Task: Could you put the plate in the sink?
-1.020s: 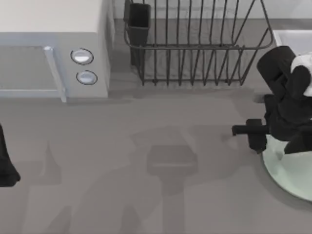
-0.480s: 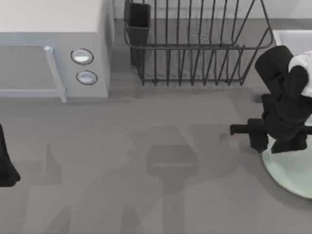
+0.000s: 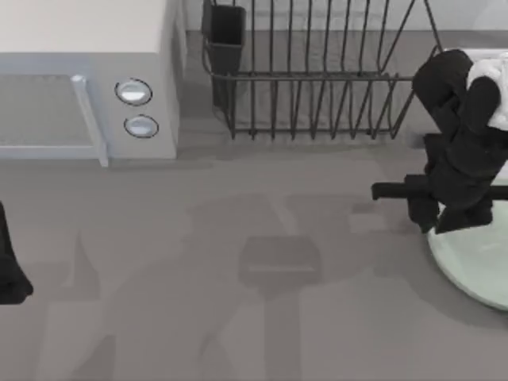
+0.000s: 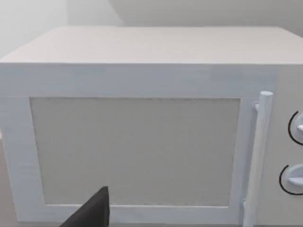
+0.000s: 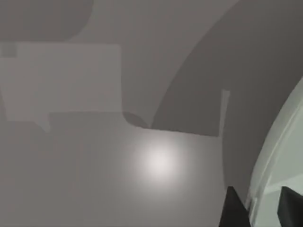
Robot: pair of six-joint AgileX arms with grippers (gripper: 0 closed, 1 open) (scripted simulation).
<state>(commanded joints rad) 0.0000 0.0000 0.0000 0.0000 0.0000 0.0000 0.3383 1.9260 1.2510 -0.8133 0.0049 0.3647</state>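
The pale mint-green plate (image 3: 476,266) is at the table's right edge, its right part running out of the top view. My right gripper (image 3: 454,221) is shut on the plate's left rim, and the black arm above hides that part of the plate. In the right wrist view the plate's rim (image 5: 277,156) runs between the two dark fingertips (image 5: 234,208). Behind the arm, at the back right corner, a strip of the sink's white rim (image 3: 494,54) shows. My left arm is parked at the table's left edge (image 3: 8,270).
A black wire dish rack (image 3: 317,71) with a dark cup (image 3: 226,32) stands at the back centre, just left of the sink. A white microwave (image 3: 79,79) fills the back left; its door (image 4: 135,151) faces the left wrist camera. Grey tabletop (image 3: 262,262) lies between.
My right gripper and the plate have shifted a little toward the back of the table, nearer the sink. The left arm has not moved.
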